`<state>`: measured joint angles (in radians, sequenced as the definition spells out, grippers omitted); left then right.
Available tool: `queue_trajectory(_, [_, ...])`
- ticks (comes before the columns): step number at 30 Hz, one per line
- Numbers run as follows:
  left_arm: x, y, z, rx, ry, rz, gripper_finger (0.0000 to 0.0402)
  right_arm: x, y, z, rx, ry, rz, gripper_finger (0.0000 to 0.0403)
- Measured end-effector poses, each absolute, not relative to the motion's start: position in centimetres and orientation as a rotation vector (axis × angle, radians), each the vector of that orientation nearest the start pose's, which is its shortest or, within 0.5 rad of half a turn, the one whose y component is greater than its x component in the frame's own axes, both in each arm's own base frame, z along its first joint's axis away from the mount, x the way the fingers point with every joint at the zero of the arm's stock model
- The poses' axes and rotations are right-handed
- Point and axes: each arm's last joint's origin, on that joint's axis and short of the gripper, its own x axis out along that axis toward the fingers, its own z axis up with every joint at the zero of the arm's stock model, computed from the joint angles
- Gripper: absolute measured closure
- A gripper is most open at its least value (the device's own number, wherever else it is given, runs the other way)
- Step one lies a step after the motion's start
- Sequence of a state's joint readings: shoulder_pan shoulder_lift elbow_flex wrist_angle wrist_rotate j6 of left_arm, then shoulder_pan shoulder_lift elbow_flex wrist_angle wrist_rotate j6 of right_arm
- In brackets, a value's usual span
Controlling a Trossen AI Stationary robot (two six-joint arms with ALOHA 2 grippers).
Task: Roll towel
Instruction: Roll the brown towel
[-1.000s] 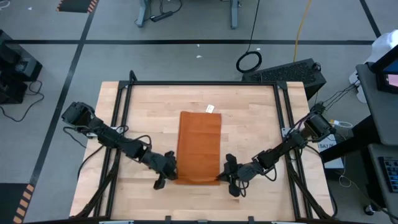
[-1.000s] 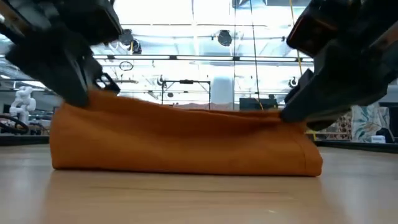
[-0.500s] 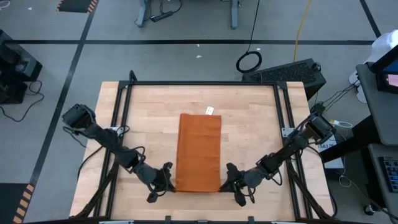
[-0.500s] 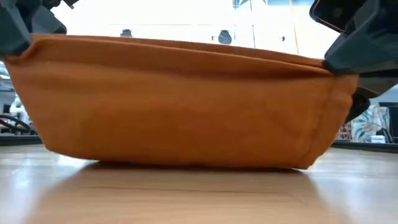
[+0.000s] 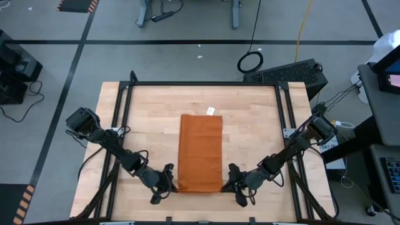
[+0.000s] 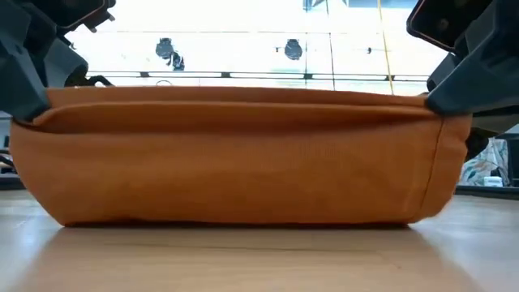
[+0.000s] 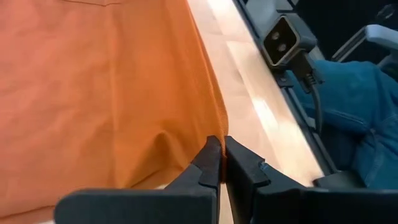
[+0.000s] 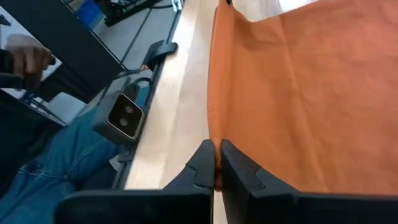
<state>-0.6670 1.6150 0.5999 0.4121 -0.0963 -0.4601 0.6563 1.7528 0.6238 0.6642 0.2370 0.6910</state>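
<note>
On the wooden table (image 5: 250,137), the towel (image 5: 200,152) is lying as a long strip down the middle, its white tag (image 5: 211,110) at the far end. At its near end, the left gripper (image 5: 169,182) and right gripper (image 5: 227,183) are each pinching a corner with fingers clamped on the cloth, lifting that edge off the wood.

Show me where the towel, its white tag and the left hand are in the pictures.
towel (image 5: 200,153): high view, middle of the orange cloth.
tag (image 5: 211,110): high view, white label at the towel's far edge.
left hand (image 7: 219,154): left wrist view, fingertips pinching the towel's corner.
</note>
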Motion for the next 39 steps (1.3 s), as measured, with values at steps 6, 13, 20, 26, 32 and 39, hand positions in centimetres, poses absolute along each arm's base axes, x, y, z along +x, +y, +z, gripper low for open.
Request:
queue_trajectory(6, [23.1, -17.7, 13.5, -0.202, 0.679, -0.387, 0.0387, 25.1, 18.6, 11.5, 0.443, 0.559, 0.215, 0.0401])
queue_trajectory(13, [23.1, -17.8, 13.6, -0.185, 0.664, -0.400, 0.0387, 25.2, 18.7, 11.8, 0.406, 0.523, 0.243, 0.0401])
queue_trajectory(20, [23.1, -17.6, 14.8, -0.180, 0.615, -0.434, 0.0387, 25.3, 18.8, 12.6, 0.362, 0.494, 0.272, 0.0401])
queue_trajectory(26, [23.5, -15.3, 17.4, -0.125, 0.531, -0.407, 0.0387, 25.7, 16.6, 14.5, 0.235, 0.476, 0.211, 0.0401])
queue_trajectory(32, [23.3, -11.3, 19.2, -0.041, 0.572, -0.266, 0.0387, 25.6, 13.1, 16.7, 0.082, 0.507, 0.074, 0.0401])
queue_trajectory(39, [23.0, -6.5, 20.9, 0.044, 0.564, -0.053, 0.0387, 25.6, 8.1, 19.7, -0.049, 0.474, -0.105, 0.0401])
